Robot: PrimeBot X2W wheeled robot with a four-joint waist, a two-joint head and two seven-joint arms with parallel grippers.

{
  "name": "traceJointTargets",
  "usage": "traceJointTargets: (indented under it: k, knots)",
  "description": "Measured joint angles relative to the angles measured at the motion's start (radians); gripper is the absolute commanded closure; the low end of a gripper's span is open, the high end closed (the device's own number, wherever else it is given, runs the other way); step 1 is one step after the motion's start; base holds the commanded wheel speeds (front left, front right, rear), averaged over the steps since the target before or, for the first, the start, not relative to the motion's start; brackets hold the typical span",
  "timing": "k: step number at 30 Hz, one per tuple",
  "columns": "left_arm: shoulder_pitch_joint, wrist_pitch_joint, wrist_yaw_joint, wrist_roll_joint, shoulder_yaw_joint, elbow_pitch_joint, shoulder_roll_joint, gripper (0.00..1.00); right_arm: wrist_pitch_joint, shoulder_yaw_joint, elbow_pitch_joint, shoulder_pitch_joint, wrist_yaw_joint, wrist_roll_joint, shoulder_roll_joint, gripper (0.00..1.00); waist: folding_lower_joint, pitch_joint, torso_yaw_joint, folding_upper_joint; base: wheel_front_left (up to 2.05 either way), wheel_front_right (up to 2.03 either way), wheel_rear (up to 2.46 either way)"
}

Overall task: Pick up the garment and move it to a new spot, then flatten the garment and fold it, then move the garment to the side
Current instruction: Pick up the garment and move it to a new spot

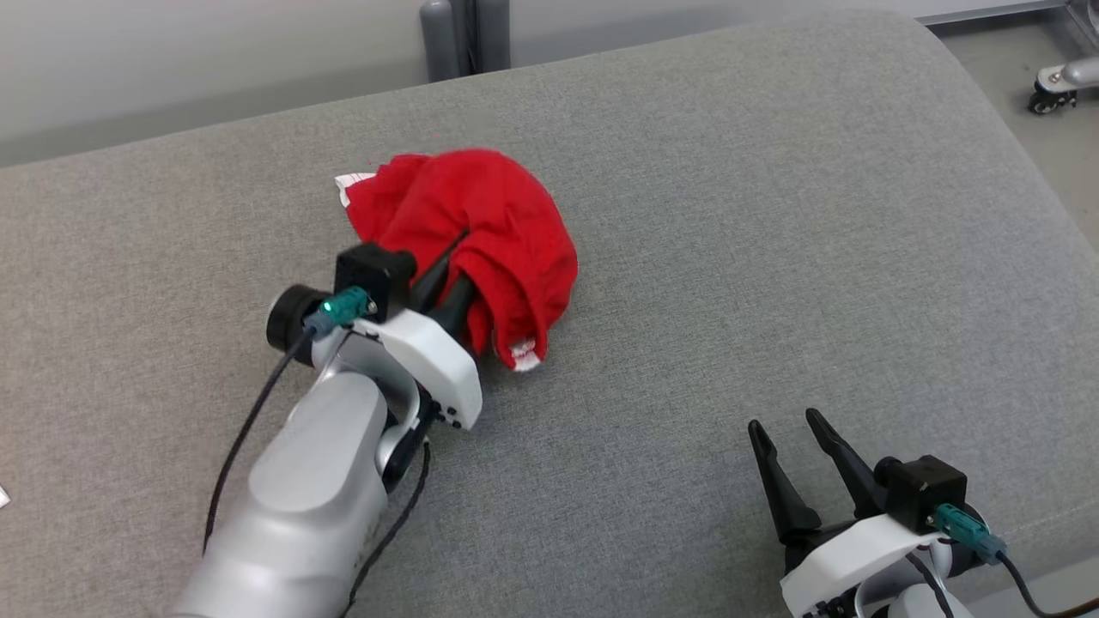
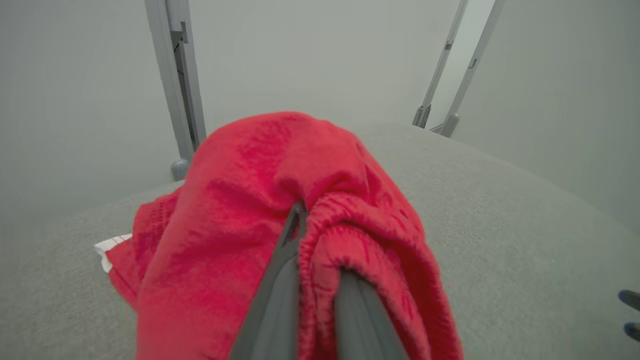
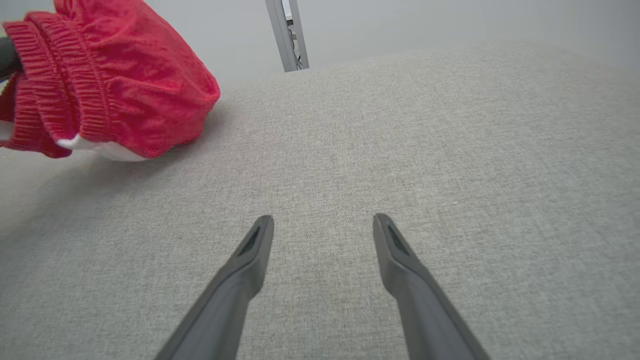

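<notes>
left gripper [image 2: 320,240]: jaws nearly together, clamped on a ribbed fold of the garment [image 1: 502,215], tips buried in the cloth | right gripper [image 3: 323,220]: jaws apart, nothing between them, over bare cushion [image 1: 773,215], well apart from garment | garment: red, bunched, held up over the grey cushion, left of its middle

Red garment [image 1: 506,232]: fuzzy knit; sofa [image 1: 773,257]: matt grey weave.

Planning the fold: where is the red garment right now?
Head view: the red garment hangs bunched above the grey padded surface, left of centre, held by the left gripper; the open right gripper is apart, lower right.
</notes>
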Motion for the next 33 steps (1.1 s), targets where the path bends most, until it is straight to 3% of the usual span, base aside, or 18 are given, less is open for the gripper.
traceJointTargets:
  k: [9, 10, 11, 12, 22, 33]
  knots:
    - [0.153, 0.0, 0.055, 0.055, 0.021, -0.061, -0.001, 1.0, 0.0, 0.0, -0.015, -0.002, 0.0, 0.0, 0.007, 0.0, 0.0, -0.007, 0.007, -0.0001, 0.0, 0.0, 0.0]
    - [0.167, 0.0, 0.06, 0.063, 0.031, -0.068, -0.001, 0.66, 0.0, 0.0, -0.02, -0.002, 0.0, 0.0, 0.008, 0.0, 0.0, -0.011, 0.01, 0.0, 0.0, 0.0, 0.0]
    - [0.182, 0.0, 0.067, 0.069, 0.045, -0.079, -0.001, 0.04, 0.0, -0.001, -0.023, -0.002, 0.0, 0.0, 0.009, 0.0, 0.0, -0.016, 0.013, 0.0, 0.0, 0.0, 0.0]
    - [0.197, 0.0, 0.077, 0.072, 0.063, -0.092, -0.001, 0.0, 0.0, -0.004, -0.03, -0.001, 0.0, 0.0, 0.009, 0.0, 0.0, -0.021, 0.017, 0.0, 0.0, 0.0, 0.0]
    - [0.405, -0.002, 0.116, 0.16, 0.244, -0.256, 0.025, 0.0, 0.0, -0.052, -0.079, 0.043, 0.0, -0.024, 0.009, 0.0, 0.0, -0.099, 0.067, 0.0, 0.0, 0.0, 0.0]
    - [0.589, -0.002, 0.12, 0.248, 0.406, -0.365, 0.035, 0.0, 0.0, -0.101, -0.095, 0.1, 0.0, -0.066, 0.011, 0.0, 0.0, -0.18, 0.137, 0.0, 0.0, 0.0, 0.0]
